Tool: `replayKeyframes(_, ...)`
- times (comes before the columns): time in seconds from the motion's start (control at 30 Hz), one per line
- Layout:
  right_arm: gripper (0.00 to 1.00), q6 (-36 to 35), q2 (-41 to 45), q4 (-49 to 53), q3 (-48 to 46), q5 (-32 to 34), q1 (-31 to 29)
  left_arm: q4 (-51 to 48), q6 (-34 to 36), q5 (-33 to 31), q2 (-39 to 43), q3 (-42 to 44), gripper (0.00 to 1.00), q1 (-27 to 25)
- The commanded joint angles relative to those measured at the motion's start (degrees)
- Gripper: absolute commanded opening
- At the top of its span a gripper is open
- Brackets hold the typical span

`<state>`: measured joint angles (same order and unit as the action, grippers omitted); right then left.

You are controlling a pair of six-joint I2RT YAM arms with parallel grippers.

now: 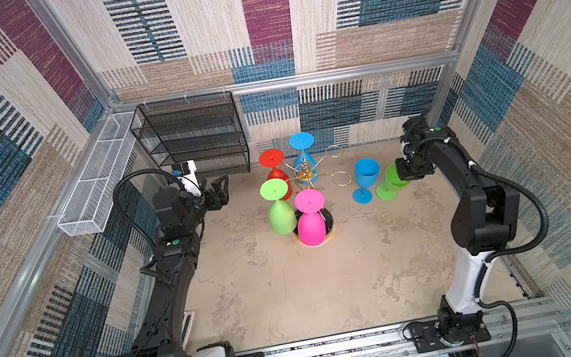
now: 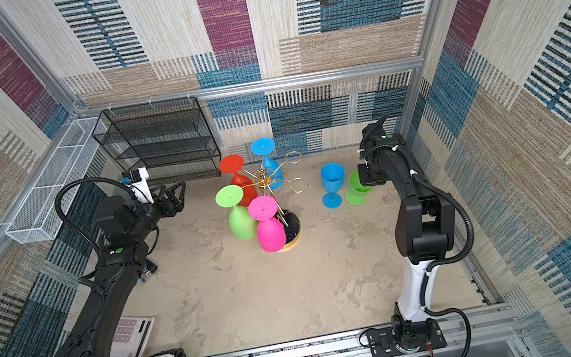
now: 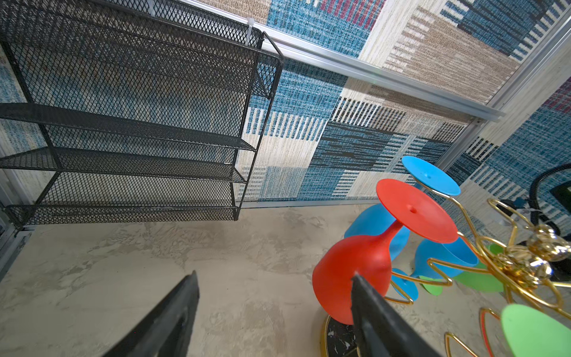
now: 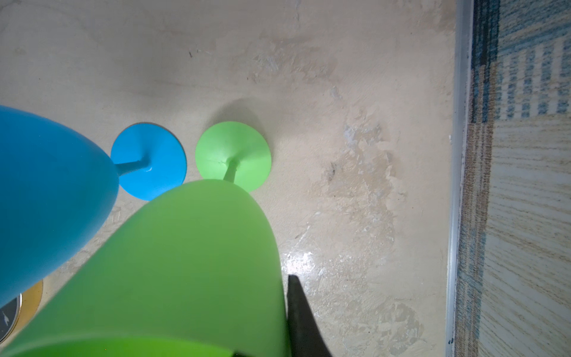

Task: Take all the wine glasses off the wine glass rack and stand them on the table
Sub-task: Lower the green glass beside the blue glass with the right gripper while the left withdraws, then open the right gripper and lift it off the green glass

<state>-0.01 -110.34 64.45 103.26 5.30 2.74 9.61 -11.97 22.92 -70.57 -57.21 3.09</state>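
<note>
Rack (image 1: 304, 175) sits at the centre of both top views, base on the table (image 1: 294, 301); four glasses hang upside down on it: red glass (image 1: 271, 158), hung blue glass (image 1: 301, 141), hung green glass (image 1: 281, 218), pink glass (image 1: 310, 227); the two rings on its right side are bare.

Right of the rack, loose blue glass (image 1: 366, 173) stands upright on the table, loose green glass tilted just beside it.

Left gripper (image 1: 215, 182) is left of the rack, near the red glass, not touching; jaws spread wide, table and part of the red glass between them in the left wrist view (image 3: 274, 275).

Right gripper (image 1: 407, 172) is over the loose green glass rim; the right wrist view shows one finger (image 4: 298, 309) just beside the bowl's outer wall; other finger hidden, so can't tell whether it pinches.

Black shelf (image 1: 193, 135) and white basket (image 1: 94, 192) sit upper left.
</note>
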Motion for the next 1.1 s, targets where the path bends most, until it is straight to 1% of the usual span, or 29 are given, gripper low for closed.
replayKeyframes(0.0,0.17,0.01,-0.31,0.33,1.1,1.12,0.07,0.68,0.11,0.89,-0.2,0.04,0.79,0.07)
replayKeyframes(0.1,0.21,0.08,-0.84,0.5,1.75,1.41,0.07,0.76,0.01,0.97,-0.34,-0.01,0.79,0.07)
replayKeyframes(0.23,0.35,0.28,-1.56,0.59,3.39,1.31,0.07,0.76,0.11,0.99,-0.31,0.02,0.79,0.07)
replayKeyframes(0.3,0.39,0.49,-1.51,0.51,4.78,0.72,0.07,0.81,0.06,0.92,-0.24,0.0,0.79,0.07)
replayKeyframes(0.4,0.45,0.54,-1.17,-0.16,7.57,-3.04,0.34,0.77,0.01,0.99,-0.26,0.0,0.79,0.07)
replayKeyframes(0.47,0.48,0.53,-0.28,-1.25,8.66,-4.32,0.33,0.7,-0.05,0.86,-0.12,0.08,0.79,0.07)
replayKeyframes(0.63,0.53,0.84,2.31,-4.35,8.42,-8.51,1.29,0.92,-0.15,0.64,0.15,0.17,0.79,0.07)
replayKeyframes(0.87,0.56,2.54,9.12,-11.35,4.5,-15.38,2.68,0.89,-0.15,-0.02,0.56,0.35,0.79,0.07)
replayKeyframes(0.97,0.56,4.41,14.98,-16.05,-0.13,-21.52,2.74,0.68,0.02,-0.45,0.69,0.35,0.79,0.08)
replayKeyframes(1.07,0.57,8.06,23.82,-22.63,-7.56,-29.42,2.77,0.66,0.02,-0.94,0.95,0.43,0.79,0.16)
